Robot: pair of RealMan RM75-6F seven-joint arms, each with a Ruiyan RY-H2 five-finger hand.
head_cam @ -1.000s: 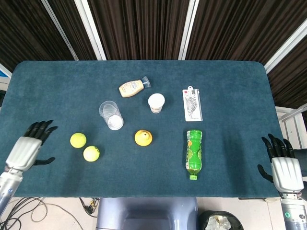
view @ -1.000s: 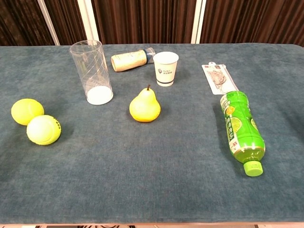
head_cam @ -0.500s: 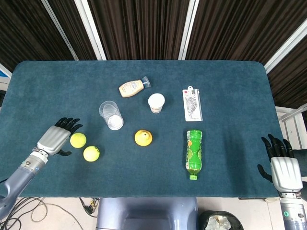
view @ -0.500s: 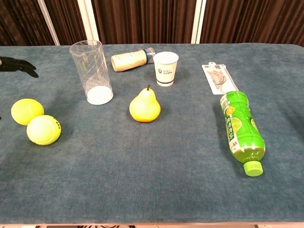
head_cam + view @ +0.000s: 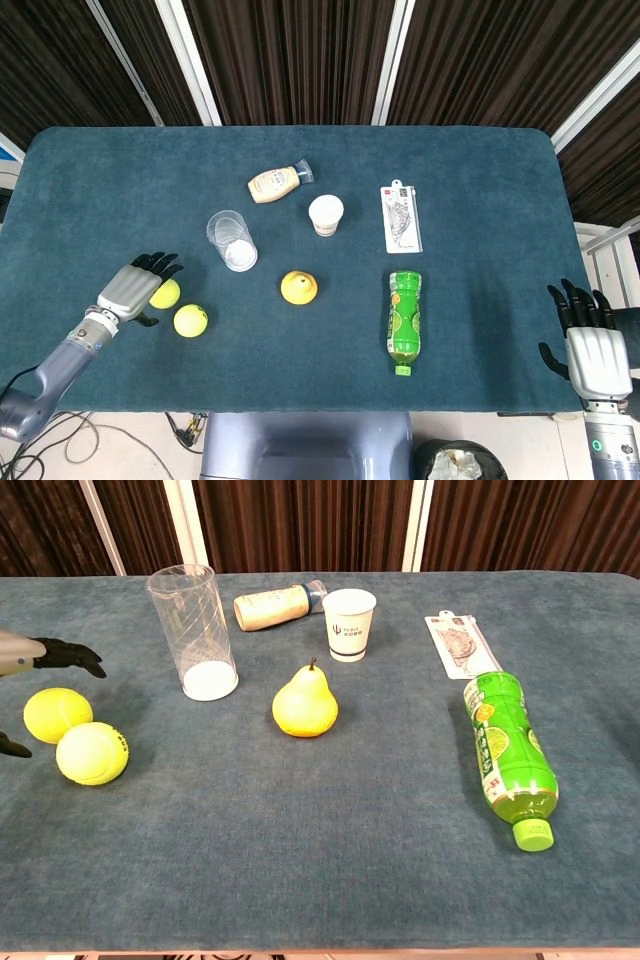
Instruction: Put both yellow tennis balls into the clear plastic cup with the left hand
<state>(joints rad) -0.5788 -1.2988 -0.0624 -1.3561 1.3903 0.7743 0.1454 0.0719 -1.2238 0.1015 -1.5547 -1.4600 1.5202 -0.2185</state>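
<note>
Head view shows your left hand (image 5: pixel 130 291) now hanging over the far tennis ball (image 5: pixel 165 293), where a second ago it sat out near the counter (image 5: pixel 480 180) edge, well apart from both balls. Its fingers are spread and it holds nothing. In the chest view the fingertips (image 5: pixel 78 658) stand above and behind that ball (image 5: pixel 58 714), with the thumb low on the near side, so the hand brackets the ball without closing; I cannot tell whether it touches.

Neither ball has shifted. The second tennis ball (image 5: pixel 190 320) lies just beside the first, touching or nearly so, towards you. The clear cup (image 5: pixel 231 240) stands upright near them, further in and to the right, with nothing in it but its white bottom. Both balls are yet to go in.

You are set for the first grasp, I judge. Lower and close around the far ball squarely; the neighbour sits so close that a finger may nudge it and send it rolling. The cup is tall and light, so come over its mouth from above, not from the side.

Your right hand (image 5: pixel 595 350) rests open-fingered at the right edge, clear of the pear (image 5: pixel 298 287) and green bottle (image 5: pixel 403 320).
</note>
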